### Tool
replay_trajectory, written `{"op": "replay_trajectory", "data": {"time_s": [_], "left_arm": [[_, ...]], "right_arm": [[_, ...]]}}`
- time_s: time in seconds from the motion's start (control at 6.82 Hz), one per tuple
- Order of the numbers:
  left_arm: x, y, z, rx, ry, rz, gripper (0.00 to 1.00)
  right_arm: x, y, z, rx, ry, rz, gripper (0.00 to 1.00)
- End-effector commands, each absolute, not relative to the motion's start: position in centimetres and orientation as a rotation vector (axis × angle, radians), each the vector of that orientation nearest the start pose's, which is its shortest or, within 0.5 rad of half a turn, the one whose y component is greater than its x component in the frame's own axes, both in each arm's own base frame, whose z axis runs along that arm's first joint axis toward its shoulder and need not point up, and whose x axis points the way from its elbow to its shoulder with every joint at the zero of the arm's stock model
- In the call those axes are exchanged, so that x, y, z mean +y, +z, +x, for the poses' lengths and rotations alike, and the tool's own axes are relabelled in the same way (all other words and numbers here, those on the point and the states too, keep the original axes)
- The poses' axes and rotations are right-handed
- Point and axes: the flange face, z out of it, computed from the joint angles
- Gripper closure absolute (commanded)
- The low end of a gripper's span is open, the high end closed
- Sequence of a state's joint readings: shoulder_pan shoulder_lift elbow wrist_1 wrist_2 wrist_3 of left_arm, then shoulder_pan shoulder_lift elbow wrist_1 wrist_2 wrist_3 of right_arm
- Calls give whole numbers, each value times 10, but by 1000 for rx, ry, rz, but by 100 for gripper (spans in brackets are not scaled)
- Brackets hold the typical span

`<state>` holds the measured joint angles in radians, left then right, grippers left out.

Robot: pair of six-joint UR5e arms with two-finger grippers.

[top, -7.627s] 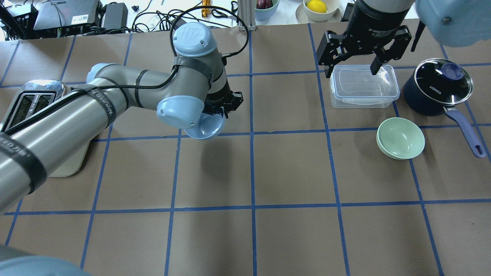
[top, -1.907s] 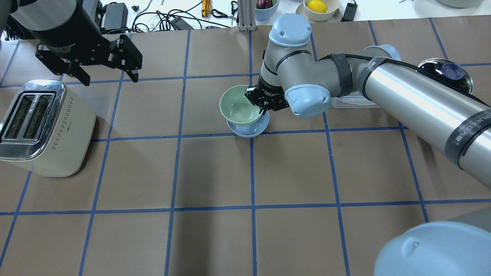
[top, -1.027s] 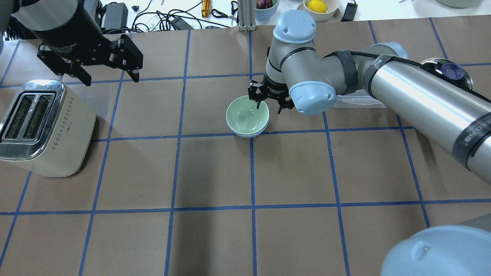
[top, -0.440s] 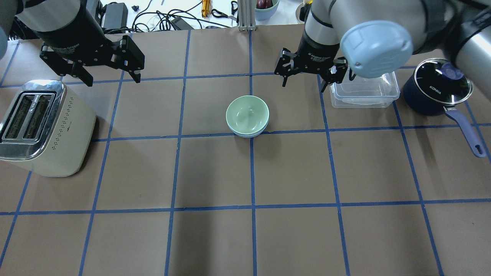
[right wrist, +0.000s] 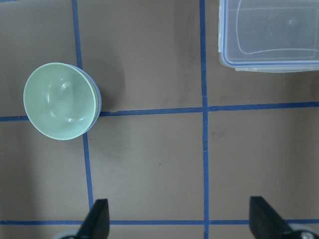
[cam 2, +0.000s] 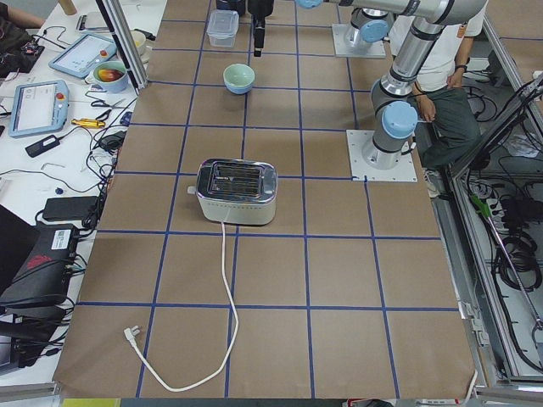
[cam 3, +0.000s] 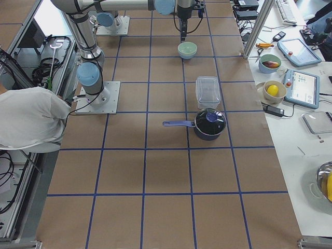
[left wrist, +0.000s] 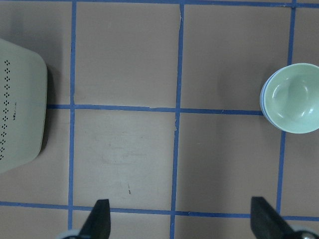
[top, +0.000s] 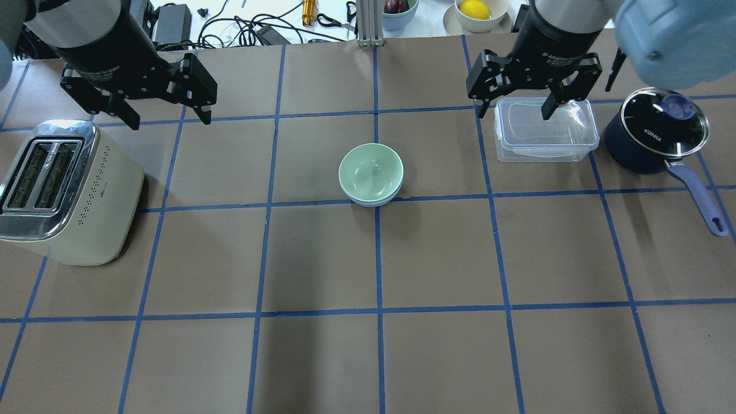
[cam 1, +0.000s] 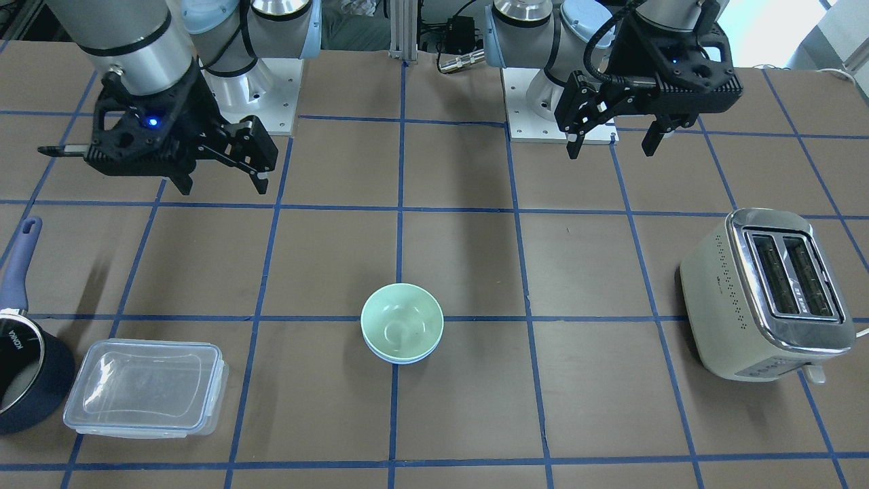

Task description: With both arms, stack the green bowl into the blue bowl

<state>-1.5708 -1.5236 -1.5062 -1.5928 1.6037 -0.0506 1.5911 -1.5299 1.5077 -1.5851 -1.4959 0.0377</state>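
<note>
The pale green bowl (top: 371,171) sits nested upright inside the light blue bowl (top: 371,203) at the table's middle; only a thin blue rim shows beneath it. Both also show in the front view, green bowl (cam 1: 402,319) over blue bowl (cam 1: 400,359). My left gripper (top: 171,119) is open and empty, raised at the far left beyond the toaster. My right gripper (top: 512,112) is open and empty, raised over the clear container at the far right. The wrist views show the green bowl (left wrist: 294,97) (right wrist: 60,99) well ahead of the spread fingers.
A cream toaster (top: 63,190) stands at the left. A clear lidded container (top: 543,135) and a dark navy saucepan (top: 652,138) with a long handle stand at the right. Cables and bowls of fruit lie beyond the far edge.
My right gripper set the green bowl into the blue bowl, opened, rose and drew back to the right over the clear container. The left gripper opened, rose and drew back to the left.
</note>
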Motion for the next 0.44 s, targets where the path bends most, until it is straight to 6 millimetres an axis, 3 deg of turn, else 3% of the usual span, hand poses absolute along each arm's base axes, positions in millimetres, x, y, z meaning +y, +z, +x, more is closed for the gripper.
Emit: {"op": "replay_trajectory", "data": {"time_s": [0.0,0.29], "left_arm": [[-478,541,-130,3107,-142,-81,0],[-478,541,-130,3106,-142,-81,0]], "right_arm": [[-506,508,141,3082,-56,8,0],[-499,505,141,3106,81,9,0]]}}
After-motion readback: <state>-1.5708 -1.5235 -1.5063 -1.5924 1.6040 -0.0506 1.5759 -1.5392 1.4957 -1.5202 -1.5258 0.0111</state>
